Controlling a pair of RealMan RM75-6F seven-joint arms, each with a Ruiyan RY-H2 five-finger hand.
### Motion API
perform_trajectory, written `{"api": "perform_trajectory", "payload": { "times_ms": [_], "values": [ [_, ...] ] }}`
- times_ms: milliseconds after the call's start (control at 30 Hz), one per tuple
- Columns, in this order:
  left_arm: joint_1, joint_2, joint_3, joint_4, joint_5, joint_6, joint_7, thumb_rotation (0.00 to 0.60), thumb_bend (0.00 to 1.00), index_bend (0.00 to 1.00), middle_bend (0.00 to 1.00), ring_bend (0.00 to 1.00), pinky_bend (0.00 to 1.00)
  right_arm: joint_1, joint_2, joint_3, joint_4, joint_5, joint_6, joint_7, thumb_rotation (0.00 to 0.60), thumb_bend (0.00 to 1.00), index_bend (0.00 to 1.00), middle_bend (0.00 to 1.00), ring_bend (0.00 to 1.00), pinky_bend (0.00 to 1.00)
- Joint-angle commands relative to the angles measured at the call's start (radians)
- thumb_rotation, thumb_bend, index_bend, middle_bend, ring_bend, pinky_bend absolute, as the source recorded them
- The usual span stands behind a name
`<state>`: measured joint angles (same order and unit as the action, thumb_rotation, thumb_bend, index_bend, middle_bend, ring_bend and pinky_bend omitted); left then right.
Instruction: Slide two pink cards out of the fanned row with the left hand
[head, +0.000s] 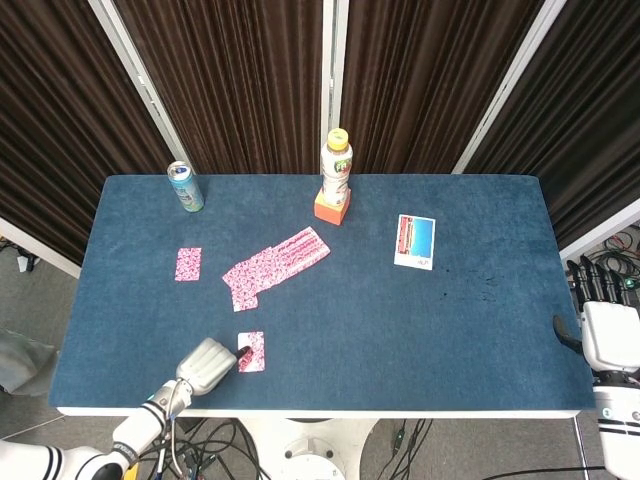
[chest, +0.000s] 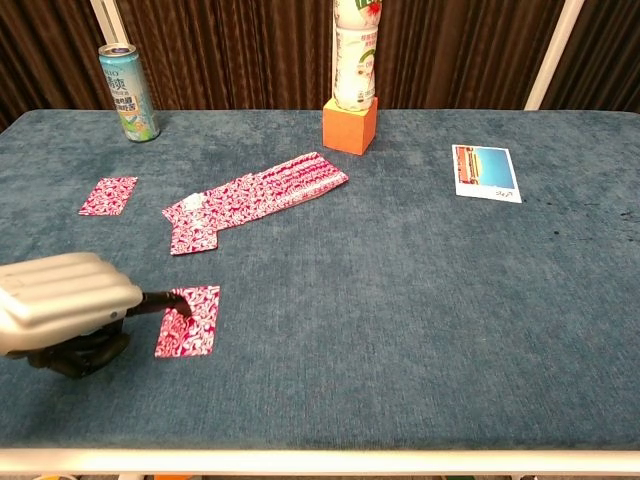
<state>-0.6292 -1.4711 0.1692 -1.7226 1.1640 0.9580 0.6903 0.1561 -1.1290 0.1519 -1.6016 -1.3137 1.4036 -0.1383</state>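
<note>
A fanned row of pink cards lies on the blue table, running from the middle toward the left. One pink card lies alone to the left of the row. Another pink card lies apart near the front edge. My left hand is low at the front left, one dark fingertip pressing on that front card's left side. My right hand stays off the table at the right edge, fingers up, holding nothing.
A drink can stands at the back left. A bottle on an orange block stands at the back centre. A blue picture card lies to the right.
</note>
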Motion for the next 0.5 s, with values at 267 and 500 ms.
{"api": "perform_trajectory", "payload": {
  "times_ms": [267,500],
  "values": [
    [0.023,0.047,-0.099,-0.023,0.045,0.121,-0.068,0.600,0.66,0.14,0.91,0.93,1.00,-0.004,0.005,0.002,-0.005,-0.007,0.012,0.004,0.600,0.29,0.00,0.00,0.00,0.00],
    [0.085,0.072,-0.186,0.069,0.070,0.298,-0.131,0.600,0.58,0.14,0.72,0.72,0.87,-0.001,0.002,0.000,-0.009,-0.018,0.011,0.011,0.600,0.29,0.00,0.00,0.00,0.00]
  ]
}}
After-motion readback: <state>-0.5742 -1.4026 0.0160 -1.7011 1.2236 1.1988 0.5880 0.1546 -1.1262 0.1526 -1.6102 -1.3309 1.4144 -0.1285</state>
